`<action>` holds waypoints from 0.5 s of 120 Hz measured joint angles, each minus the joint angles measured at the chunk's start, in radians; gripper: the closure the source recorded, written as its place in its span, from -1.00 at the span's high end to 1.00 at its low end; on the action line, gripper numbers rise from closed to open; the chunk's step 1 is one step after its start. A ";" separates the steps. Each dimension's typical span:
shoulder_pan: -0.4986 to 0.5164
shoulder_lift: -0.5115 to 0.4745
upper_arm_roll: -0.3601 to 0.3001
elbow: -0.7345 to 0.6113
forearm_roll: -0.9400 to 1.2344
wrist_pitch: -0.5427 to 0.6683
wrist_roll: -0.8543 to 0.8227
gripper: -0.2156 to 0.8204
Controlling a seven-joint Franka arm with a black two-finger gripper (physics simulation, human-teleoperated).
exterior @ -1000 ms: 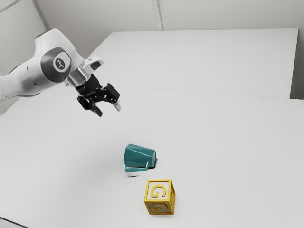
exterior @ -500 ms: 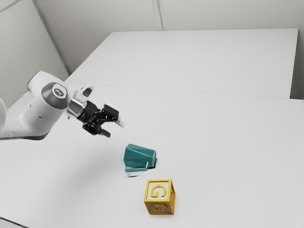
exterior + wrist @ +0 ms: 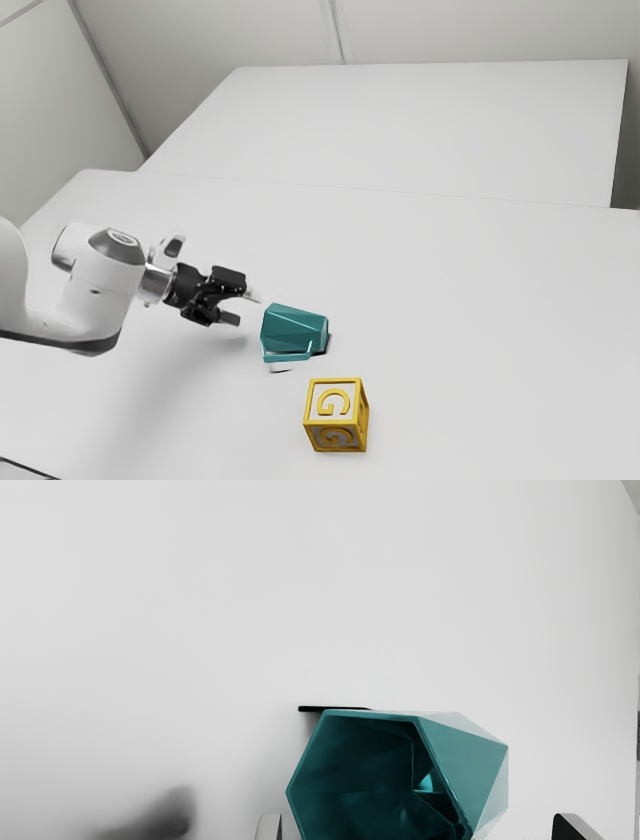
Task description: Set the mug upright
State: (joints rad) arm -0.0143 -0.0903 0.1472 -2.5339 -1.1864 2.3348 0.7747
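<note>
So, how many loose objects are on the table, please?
2: the mug, on its side by the open gripper, and the block, nearer the exterior view's camera. The arm could hide others.

Ahead of the parted jaws, the teal mug [image 3: 465,765] lies on the table [image 3: 200,605], mouth toward them; a soft shadow [image 3: 167,815] falls outside one jaw.

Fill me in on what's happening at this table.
A robot arm is at work on a teal mug, which lies on its side on the white table with its mouth facing the gripper. The gripper is open and low beside the mug, its fingers apart, and nothing is held. The job is to set the mug upright, and that isn't done yet. A yellow-edged letter block sits nearby, out of the gripper's grasp.
</note>
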 joint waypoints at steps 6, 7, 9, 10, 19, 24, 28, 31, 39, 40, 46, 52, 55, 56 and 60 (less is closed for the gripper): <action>-0.001 0.007 0.000 -0.011 -0.034 0.002 0.035 0.55; -0.001 0.008 0.000 -0.013 -0.039 0.002 0.040 0.55; -0.001 0.010 0.000 -0.015 -0.048 0.003 0.051 0.55; -0.001 0.011 0.000 -0.016 -0.052 0.003 0.057 0.55; -0.005 0.018 0.000 -0.021 -0.084 0.003 0.102 0.55; -0.008 0.020 0.000 -0.021 -0.108 0.002 0.129 0.55; -0.010 0.022 0.000 -0.022 -0.127 0.001 0.150 0.55; -0.011 0.023 0.000 -0.022 -0.138 0.000 0.164 0.55; -0.015 0.026 0.000 -0.022 -0.163 -0.002 0.202 0.55; -0.015 0.026 0.000 -0.022 -0.166 -0.002 0.207 0.55; -0.017 0.027 0.000 -0.022 -0.182 -0.004 0.232 0.55; -0.022 0.027 0.000 -0.022 -0.193 -0.005 0.256 0.55; -0.024 0.027 0.000 -0.022 -0.198 -0.005 0.267 0.55; -0.025 0.028 0.000 -0.022 -0.200 -0.005 0.271 0.55; -0.030 0.027 0.000 -0.025 -0.208 -0.008 0.284 0.55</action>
State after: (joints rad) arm -0.0440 -0.0628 0.1473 -2.5593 -1.3946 2.3265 1.0590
